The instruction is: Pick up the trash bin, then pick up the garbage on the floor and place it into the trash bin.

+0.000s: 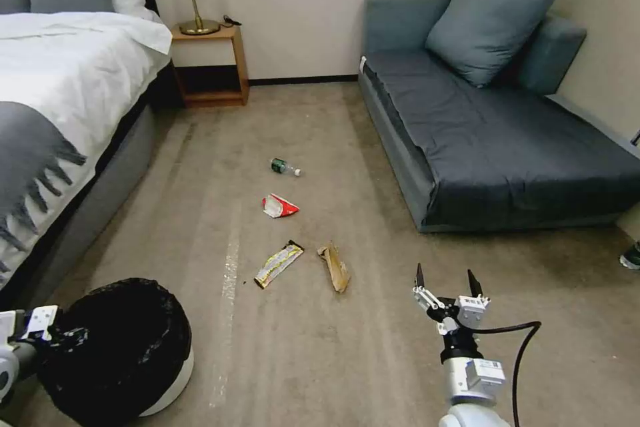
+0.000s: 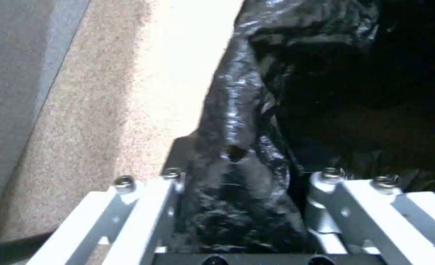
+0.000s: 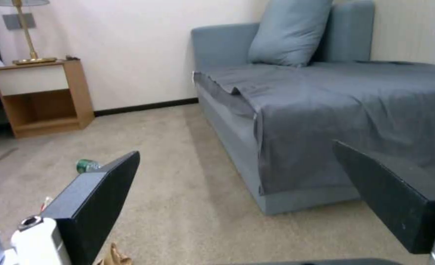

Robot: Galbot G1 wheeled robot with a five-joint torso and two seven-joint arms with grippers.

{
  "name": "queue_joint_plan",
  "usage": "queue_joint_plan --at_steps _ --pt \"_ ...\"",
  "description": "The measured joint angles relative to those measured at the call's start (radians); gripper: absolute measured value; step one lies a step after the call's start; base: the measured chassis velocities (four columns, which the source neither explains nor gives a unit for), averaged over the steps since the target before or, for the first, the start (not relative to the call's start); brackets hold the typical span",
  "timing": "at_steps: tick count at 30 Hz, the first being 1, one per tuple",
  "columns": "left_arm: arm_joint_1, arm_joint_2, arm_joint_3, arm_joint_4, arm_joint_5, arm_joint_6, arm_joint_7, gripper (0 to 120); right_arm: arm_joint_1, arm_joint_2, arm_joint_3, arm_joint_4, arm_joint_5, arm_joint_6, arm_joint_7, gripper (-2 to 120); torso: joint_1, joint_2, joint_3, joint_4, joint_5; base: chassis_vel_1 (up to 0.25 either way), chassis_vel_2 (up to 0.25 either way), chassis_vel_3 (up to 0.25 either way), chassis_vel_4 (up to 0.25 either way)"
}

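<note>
The trash bin (image 1: pixel 120 347), a white shell lined with a crinkly black bag, sits at the lower left of the head view. My left gripper (image 1: pixel 40 330) is closing on its left rim. The left wrist view shows the left gripper (image 2: pixel 249 173) with the bag-covered rim of the bin (image 2: pixel 237 110) between its closing fingers. The garbage lies on the carpet ahead: a bottle (image 1: pixel 285 167), a red-and-white packet (image 1: pixel 280 205), a yellow-silver wrapper (image 1: pixel 279 263) and a brown paper bag (image 1: pixel 335 267). My right gripper (image 1: pixel 447 280) hangs open to the right of the paper bag, holding nothing. The right wrist view shows the right gripper (image 3: pixel 236 149) and, past it, the bottle (image 3: pixel 86 165).
A bed (image 1: pixel 60 80) runs along the left. A wooden nightstand (image 1: pixel 210 63) with a lamp stands at the back wall. A blue-grey sofa (image 1: pixel 500 140) fills the right side. A shoe (image 1: pixel 630 257) shows at the right edge. Open carpet lies between bed and sofa.
</note>
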Motion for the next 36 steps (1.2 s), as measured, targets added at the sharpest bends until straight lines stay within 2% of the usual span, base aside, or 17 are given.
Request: queue_joint_plan --at_steps 3,11,24,28,29,30,34,36 --pt "0.001 -0.008 -0.003 -0.011 -0.015 0.001 -0.007 20 0.0 0.0 -0.003 -0.002 -0.002 0.0 0.0 100 0.0 0.0 0.0 0.0 -0.0003 0.0 0.0 0.0 0.0" --pt "0.006 -0.027 -0.018 -0.023 -0.041 0.002 -0.024 19 -0.003 0.0 -0.013 -0.007 -0.008 0.004 0.0 100 0.0 0.0 0.0 -0.0005 -0.0014 0.0 0.0 0.0 0.0" --pt "0.025 -0.083 -0.067 -0.116 -0.097 0.008 -0.089 10 -0.019 -0.002 -0.016 -0.001 -0.005 0.011 0.0 100 0.0 0.0 0.0 -0.0007 -0.0025 0.0 0.0 0.0 0.0" --pt "0.04 -0.103 -0.114 -0.191 -0.132 0.007 -0.14 2 -0.021 -0.005 -0.018 -0.001 -0.004 0.011 0.0 100 0.0 0.0 0.0 -0.0012 -0.0026 0.0 0.0 0.0 0.0" --pt "0.043 -0.109 -0.128 -0.214 -0.141 0.006 -0.153 2 -0.021 -0.005 -0.019 -0.001 -0.003 0.011 0.0 100 0.0 0.0 0.0 -0.001 -0.0015 0.0 0.0 0.0 0.0" --pt "0.043 -0.109 -0.128 -0.214 -0.141 0.006 -0.153 2 -0.021 -0.005 -0.019 -0.001 -0.003 0.011 0.0 100 0.0 0.0 0.0 -0.001 -0.0015 0.0 0.0 0.0 0.0" --pt "0.063 -0.134 -0.174 -0.296 -0.167 0.006 -0.19 2 -0.021 -0.009 -0.026 -0.001 -0.003 0.013 0.0 100 0.0 0.0 0.0 -0.0008 -0.0014 0.0 0.0 0.0 0.0" --pt "0.069 -0.142 -0.186 -0.314 -0.168 0.006 -0.197 2 -0.021 -0.01 -0.029 -0.002 -0.003 0.016 0.0 100 0.0 0.0 0.0 -0.0005 -0.0013 0.0 0.0 0.0 0.0"
